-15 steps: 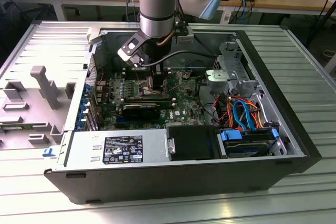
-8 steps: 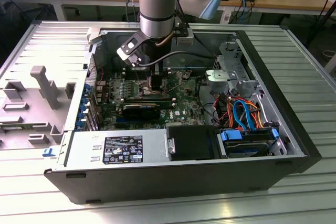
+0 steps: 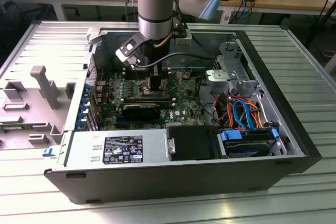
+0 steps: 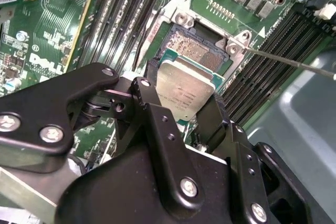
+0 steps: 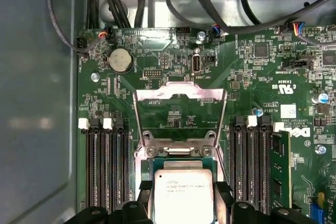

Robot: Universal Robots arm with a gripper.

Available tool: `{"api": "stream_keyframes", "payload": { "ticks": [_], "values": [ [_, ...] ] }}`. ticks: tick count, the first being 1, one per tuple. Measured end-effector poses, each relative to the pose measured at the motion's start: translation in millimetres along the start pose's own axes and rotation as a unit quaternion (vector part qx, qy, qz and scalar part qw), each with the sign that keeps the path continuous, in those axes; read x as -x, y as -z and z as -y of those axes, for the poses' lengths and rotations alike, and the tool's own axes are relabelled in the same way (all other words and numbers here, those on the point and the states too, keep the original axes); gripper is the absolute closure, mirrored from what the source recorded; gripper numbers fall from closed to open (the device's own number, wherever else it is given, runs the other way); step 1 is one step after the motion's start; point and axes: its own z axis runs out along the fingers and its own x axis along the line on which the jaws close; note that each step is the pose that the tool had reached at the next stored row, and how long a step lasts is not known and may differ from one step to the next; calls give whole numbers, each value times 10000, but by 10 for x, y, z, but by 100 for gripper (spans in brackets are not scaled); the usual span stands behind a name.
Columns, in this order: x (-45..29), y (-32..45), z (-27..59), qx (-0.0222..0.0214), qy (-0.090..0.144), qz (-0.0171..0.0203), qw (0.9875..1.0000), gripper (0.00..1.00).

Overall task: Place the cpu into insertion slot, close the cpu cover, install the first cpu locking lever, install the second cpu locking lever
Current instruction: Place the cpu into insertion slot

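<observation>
Cpu (image 4: 185,92) gripped by end effector (image 4: 186,96) over insertion slot (image 4: 197,45); cpu cover (image 5: 181,92) raised; memory slots (image 5: 105,166) flanking.

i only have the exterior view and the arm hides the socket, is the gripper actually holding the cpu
Observer: Yes. In both wrist views the gripper is shut on the cpu, with a finger on each of two opposite edges.
Operator: is it down in the insertion slot
Observer: It does not look seated. In the second wrist view, part of the contact field of the insertion slot lies bare beyond the chip's edge.
Operator: cover out of the way
Observer: Yes. In the first wrist view the cpu cover is swung open, clear of the socket.
</observation>
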Motion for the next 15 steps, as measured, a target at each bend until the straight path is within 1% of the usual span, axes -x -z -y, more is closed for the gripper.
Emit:
{"api": "stream_keyframes", "payload": {
  "ticks": [3, 15],
  "values": [
    [0, -53, 17, 0, 1, 0, 10000, 46],
    [2, -139, 40, 0, -2, 1, 10000, 46]
  ]
}}
